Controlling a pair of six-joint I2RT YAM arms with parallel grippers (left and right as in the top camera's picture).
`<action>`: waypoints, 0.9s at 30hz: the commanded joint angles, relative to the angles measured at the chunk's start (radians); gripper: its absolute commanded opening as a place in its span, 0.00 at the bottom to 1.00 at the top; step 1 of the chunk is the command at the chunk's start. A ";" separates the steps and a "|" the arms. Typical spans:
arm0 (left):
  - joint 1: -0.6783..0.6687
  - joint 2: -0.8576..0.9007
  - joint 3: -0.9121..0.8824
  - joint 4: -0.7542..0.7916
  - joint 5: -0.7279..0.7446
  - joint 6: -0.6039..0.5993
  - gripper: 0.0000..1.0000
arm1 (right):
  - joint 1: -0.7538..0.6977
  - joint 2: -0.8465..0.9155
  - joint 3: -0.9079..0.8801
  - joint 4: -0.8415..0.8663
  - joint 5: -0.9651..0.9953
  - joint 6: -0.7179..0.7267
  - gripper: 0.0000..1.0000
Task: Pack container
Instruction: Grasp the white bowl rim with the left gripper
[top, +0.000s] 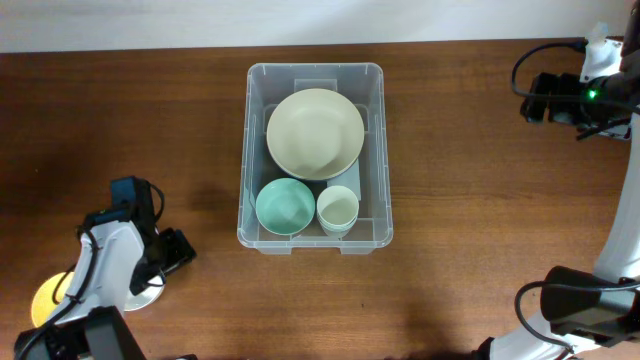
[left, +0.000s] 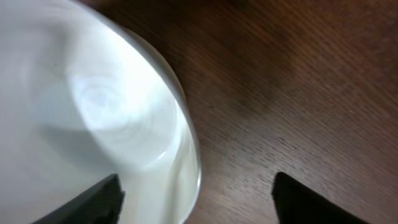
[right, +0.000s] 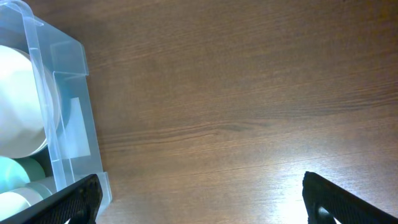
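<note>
The clear plastic container (top: 378, 150) stands mid-table and holds a large cream bowl (top: 315, 133), a teal bowl (top: 287, 206) and a small cream cup (top: 338, 209). Its corner (right: 68, 93) shows at the left of the right wrist view. My left gripper (left: 196, 182) is open at the front left, straddling the rim of a white bowl (left: 87, 112): one finger over the bowl's inside, the other over bare wood. In the overhead view that bowl (top: 147, 294) is mostly hidden under the left arm. My right gripper (right: 202, 180) is open over bare table, right of the container.
A yellow dish (top: 45, 300) lies at the front left edge, partly under the left arm. The right arm's gripper (top: 538, 100) sits at the far right back. Wooden tabletop (top: 480, 220) stretches between the container and both arms.
</note>
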 joint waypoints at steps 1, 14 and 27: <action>0.003 -0.002 -0.014 0.028 0.000 -0.009 0.55 | -0.001 0.009 -0.002 0.000 -0.012 0.007 0.98; 0.003 0.005 -0.020 0.084 -0.008 -0.009 0.27 | -0.001 0.009 -0.002 0.000 -0.012 0.007 0.98; 0.002 0.097 -0.020 0.117 -0.032 -0.009 0.07 | -0.001 0.009 -0.002 0.000 -0.012 0.007 0.98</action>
